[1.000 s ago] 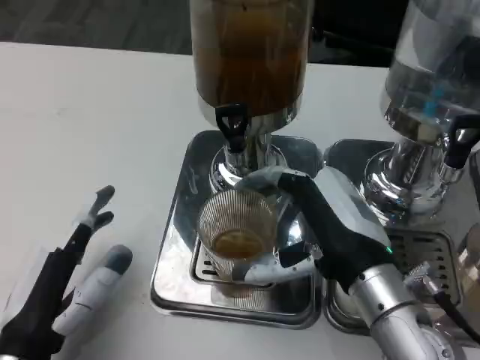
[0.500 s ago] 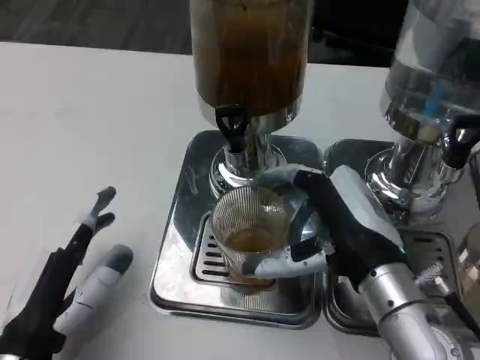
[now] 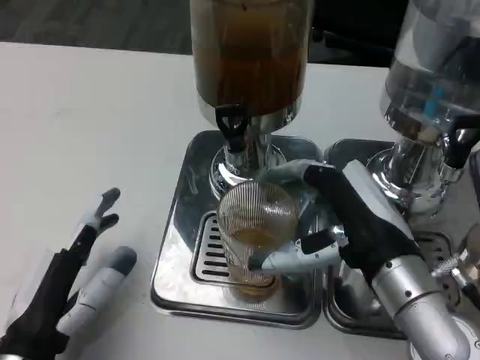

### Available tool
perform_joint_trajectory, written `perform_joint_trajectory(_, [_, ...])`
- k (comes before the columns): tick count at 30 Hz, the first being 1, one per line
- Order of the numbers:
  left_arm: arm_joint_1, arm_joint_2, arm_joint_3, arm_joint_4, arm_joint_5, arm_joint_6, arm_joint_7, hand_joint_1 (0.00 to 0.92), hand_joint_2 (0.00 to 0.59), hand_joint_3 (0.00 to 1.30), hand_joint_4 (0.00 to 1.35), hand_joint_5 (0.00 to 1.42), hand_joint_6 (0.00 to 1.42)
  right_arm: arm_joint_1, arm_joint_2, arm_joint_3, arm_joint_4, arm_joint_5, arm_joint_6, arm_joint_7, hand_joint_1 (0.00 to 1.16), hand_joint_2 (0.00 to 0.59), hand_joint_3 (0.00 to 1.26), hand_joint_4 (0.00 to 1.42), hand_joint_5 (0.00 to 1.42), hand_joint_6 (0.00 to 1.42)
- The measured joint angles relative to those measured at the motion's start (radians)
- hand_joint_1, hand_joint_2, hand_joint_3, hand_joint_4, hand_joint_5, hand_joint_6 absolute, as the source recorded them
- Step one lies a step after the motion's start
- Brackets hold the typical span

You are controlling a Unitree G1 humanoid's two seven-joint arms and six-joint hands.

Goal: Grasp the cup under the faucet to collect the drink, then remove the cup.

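Observation:
A ribbed clear glass cup [image 3: 255, 232] with a little brown drink in its bottom is held by my right hand [image 3: 341, 225], whose fingers wrap around its right side. The cup is over the grate of the steel drip tray [image 3: 180, 217], in front of and just below the black faucet [image 3: 231, 124] of the brown drink dispenser [image 3: 251, 52]. Whether the cup still touches the grate I cannot tell. My left hand [image 3: 71, 277] is held open above the white table at the lower left, fingers spread, holding nothing.
A second dispenser [image 3: 431, 82] with clear liquid and its own black tap [image 3: 459, 146] stands at the right on another drip tray [image 3: 352, 307]. Bare white table [image 3: 82, 127] stretches to the left of the trays.
My right hand has moved the cup slightly to the right. My left hand has barely shifted.

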Motion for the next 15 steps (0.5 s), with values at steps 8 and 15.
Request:
perform_joint_trajectory(8, [0.008, 0.004, 0.0, -0.019, 0.006, -0.005, 0.0, 0.0, 0.12, 0.04, 0.0, 0.1, 0.0, 0.026, -0.021, -0.001, -0.069, 0.003, 0.031, 0.028, 1.02, 0.075, 0.78, 0.87, 0.97, 1.38])
perform_joint_trajectory(15, [0.043, 0.034, 0.002, -0.087, 0.041, -0.008, 0.0, 0.0, 0.12, 0.04, 0.0, 0.1, 0.0, 0.065, -0.027, 0.005, -0.129, 0.005, 0.044, 0.045, 1.02, 0.081, 0.78, 0.87, 0.98, 1.38])
